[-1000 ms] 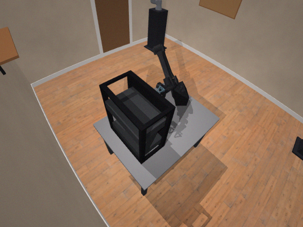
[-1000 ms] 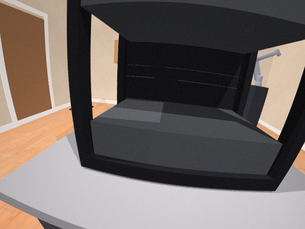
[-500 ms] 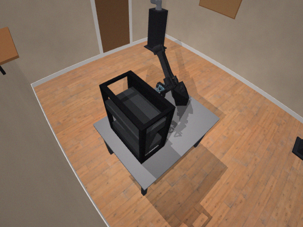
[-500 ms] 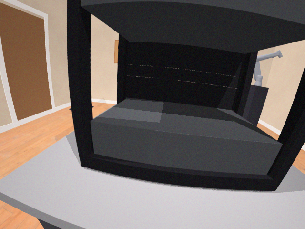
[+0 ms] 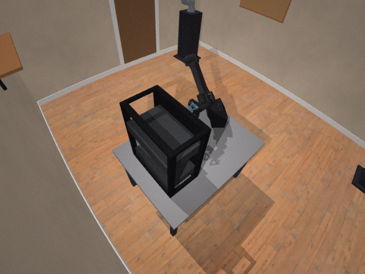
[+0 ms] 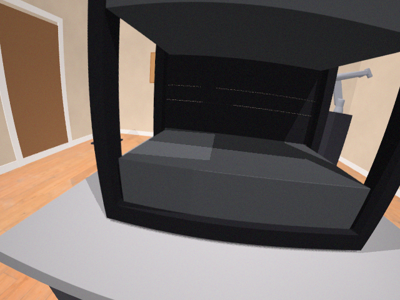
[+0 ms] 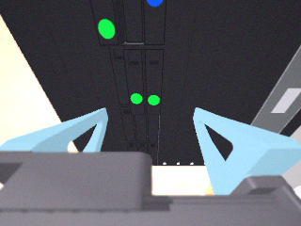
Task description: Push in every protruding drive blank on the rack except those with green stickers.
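The black open-frame rack (image 5: 165, 138) stands on the grey table (image 5: 188, 165). My gripper (image 5: 192, 107) is open and empty, close to the rack's far face near its top edge. In the wrist view my light blue fingers stand wide apart facing the rack's dark front with narrow drive blanks. Two blanks just ahead carry green stickers, one (image 7: 136, 99) beside the other (image 7: 153, 100). A further blank up left has a green sticker (image 7: 106, 29), and one at the top has a blue sticker (image 7: 154, 2). I cannot tell which blanks stick out.
The exterior view looks through the rack (image 6: 239, 129) from the other side, showing a grey shelf block (image 6: 239, 190) inside. A separate grey arm's black base column (image 5: 189, 29) stands on the wooden floor behind the table. Walls enclose the room.
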Action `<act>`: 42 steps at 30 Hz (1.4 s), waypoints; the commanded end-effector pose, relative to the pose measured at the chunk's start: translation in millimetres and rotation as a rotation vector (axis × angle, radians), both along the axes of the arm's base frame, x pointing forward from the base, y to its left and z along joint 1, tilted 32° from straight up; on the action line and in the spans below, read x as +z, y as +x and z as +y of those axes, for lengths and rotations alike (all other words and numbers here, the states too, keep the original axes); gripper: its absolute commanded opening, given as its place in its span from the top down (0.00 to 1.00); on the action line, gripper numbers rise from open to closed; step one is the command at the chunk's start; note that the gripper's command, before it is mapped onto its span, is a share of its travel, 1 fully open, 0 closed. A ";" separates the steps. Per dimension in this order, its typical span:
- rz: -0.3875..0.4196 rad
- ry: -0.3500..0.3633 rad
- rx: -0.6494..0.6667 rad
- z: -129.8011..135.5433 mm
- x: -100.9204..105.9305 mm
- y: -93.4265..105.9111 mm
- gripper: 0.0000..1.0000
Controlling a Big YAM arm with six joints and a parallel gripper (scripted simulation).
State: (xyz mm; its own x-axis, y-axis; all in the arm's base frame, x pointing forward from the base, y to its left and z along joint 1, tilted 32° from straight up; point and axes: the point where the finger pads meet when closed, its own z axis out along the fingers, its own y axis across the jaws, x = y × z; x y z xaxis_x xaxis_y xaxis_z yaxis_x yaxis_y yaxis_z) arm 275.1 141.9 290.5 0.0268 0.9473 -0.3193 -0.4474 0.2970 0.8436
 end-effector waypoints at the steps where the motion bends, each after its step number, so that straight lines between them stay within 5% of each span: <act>1: 0.010 0.002 -0.009 -5.0 -6.3 -0.4 0.00; 8: -0.018 0.015 0.003 32.6 16.1 14.5 0.00; 42: 0.001 0.001 -0.013 23.9 6.8 15.5 0.00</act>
